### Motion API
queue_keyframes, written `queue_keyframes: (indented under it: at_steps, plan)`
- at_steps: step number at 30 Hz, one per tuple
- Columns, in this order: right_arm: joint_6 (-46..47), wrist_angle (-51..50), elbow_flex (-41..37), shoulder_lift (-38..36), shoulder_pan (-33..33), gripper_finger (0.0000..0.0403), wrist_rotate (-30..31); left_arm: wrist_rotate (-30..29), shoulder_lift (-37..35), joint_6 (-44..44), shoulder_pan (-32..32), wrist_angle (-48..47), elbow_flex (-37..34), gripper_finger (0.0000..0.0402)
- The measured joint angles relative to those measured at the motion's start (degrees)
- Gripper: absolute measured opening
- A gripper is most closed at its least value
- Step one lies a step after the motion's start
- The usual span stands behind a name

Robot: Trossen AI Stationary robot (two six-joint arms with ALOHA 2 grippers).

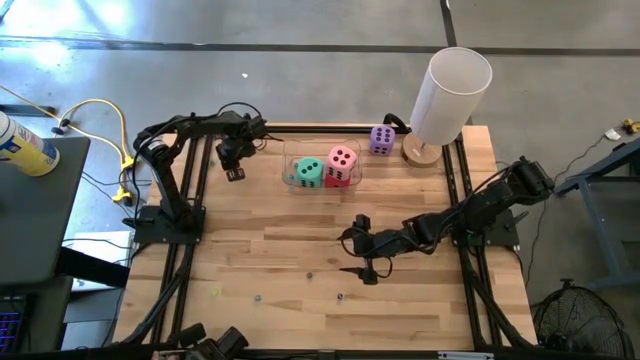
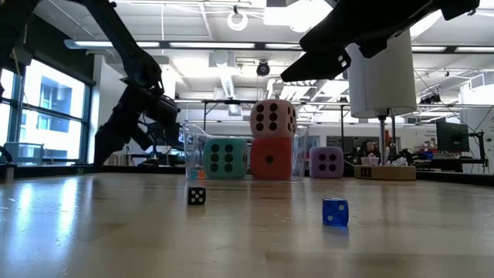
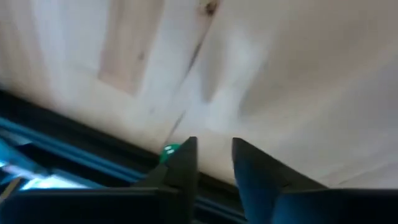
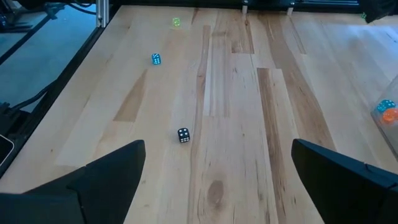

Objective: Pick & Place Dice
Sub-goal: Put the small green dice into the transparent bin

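A: At the back of the wooden table (image 1: 300,250), a clear plastic bin (image 1: 292,172) holds three of the soft cubes: the teal-green foam die (image 1: 309,171) on the floor of the bin, the red foam die (image 2: 271,159) beside it, and the pink foam die (image 1: 342,159) stacked on the red one. The purple foam die (image 1: 381,139) sits outside, just beside the base of the tall white cylinder (image 1: 450,93).

B: And the grippers?

A: The left gripper (image 1: 234,172) hangs near the bin's left side, its fingers (image 3: 183,163) close together with a narrow gap, pinching nothing I can see. The right gripper (image 1: 362,246) hovers over mid-table, fingers spread wide, empty.

B: How would the purple one handle?

A: Judging by looks, light and squashy, so it should give under the pads, not slip. I'd take it on two opposite flat faces, not on edges or corners.

B: Any orientation to mind?

A: A cube has no long axis. It rests flat, a four-pip face towards the low camera. Its sides look roughly square to the table edge, though I can't be certain.

B: Those tiny ones?

A: A small black die (image 4: 183,135) and a small blue die (image 4: 155,58) lie well apart on the open boards.
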Motion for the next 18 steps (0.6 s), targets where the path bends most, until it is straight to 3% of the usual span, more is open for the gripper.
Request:
queue_keyframes:
  at_steps: [3,8,18]
  plan:
    - [-0.07,0.0,0.0,0.0,0.0,0.0396,0.0,2.19,-0.02,-1.09,0.87,-0.02,0.0,0.0151]
    - [-0.05,-0.03,0.0,0.0,0.0,0.0396,0.0,-0.05,-0.02,-6.15,1.72,-0.02,0.0,0.0217]
    - [0.13,-0.52,0.0,0.0,0.0,0.0396,0.0,-1.3,-0.04,-11.7,1.88,-0.41,0.0,0.0236]
